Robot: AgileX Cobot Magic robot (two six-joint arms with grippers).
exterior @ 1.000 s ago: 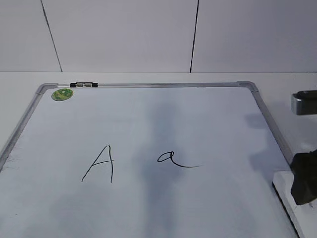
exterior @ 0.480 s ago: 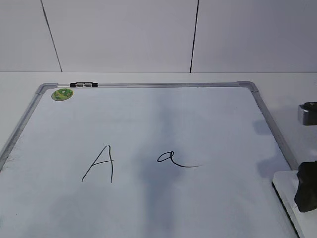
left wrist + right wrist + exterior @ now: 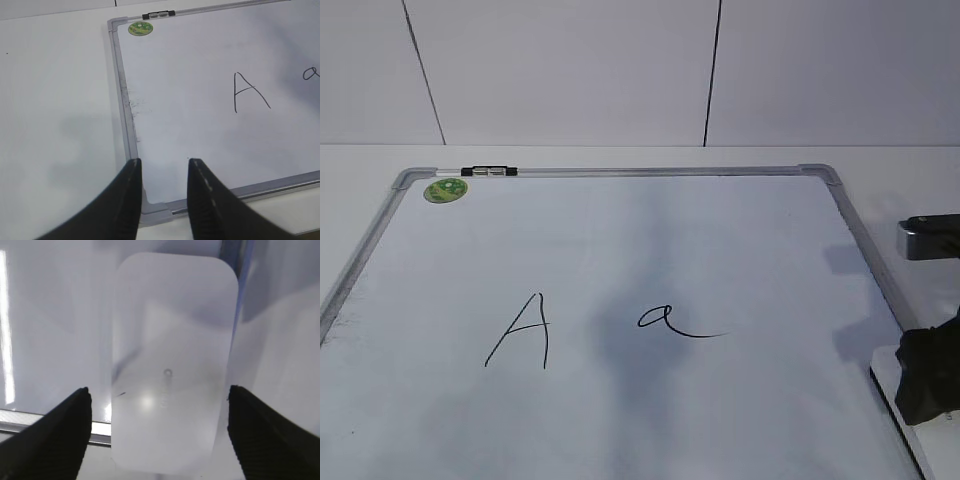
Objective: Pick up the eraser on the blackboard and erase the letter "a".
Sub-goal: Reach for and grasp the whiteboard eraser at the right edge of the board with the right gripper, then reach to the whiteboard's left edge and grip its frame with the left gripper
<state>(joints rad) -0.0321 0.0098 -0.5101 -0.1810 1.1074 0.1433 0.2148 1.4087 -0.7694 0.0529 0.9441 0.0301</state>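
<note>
The white eraser (image 3: 172,365) lies flat across the blackboard's (image 3: 740,240) right frame edge; in the exterior view only its corner (image 3: 882,366) shows beside my right gripper (image 3: 923,388). My right gripper (image 3: 159,391) is open, its jaws straddling the eraser's near end with gaps on both sides. The small cursive letter "a" (image 3: 669,321) sits mid-board, right of a capital "A" (image 3: 523,331). My left gripper (image 3: 163,164) is open and empty above the board's near left corner; the "a" is cut off at that view's right edge (image 3: 313,74).
A black-and-clear marker (image 3: 489,172) rests on the top frame rail beside the round green sticker (image 3: 446,190). White table surrounds the board (image 3: 55,100). A wall stands behind the table (image 3: 620,70).
My right gripper drew right toward the view's edge, then came back left over the eraser. The eraser, the letters and the marker have not moved.
</note>
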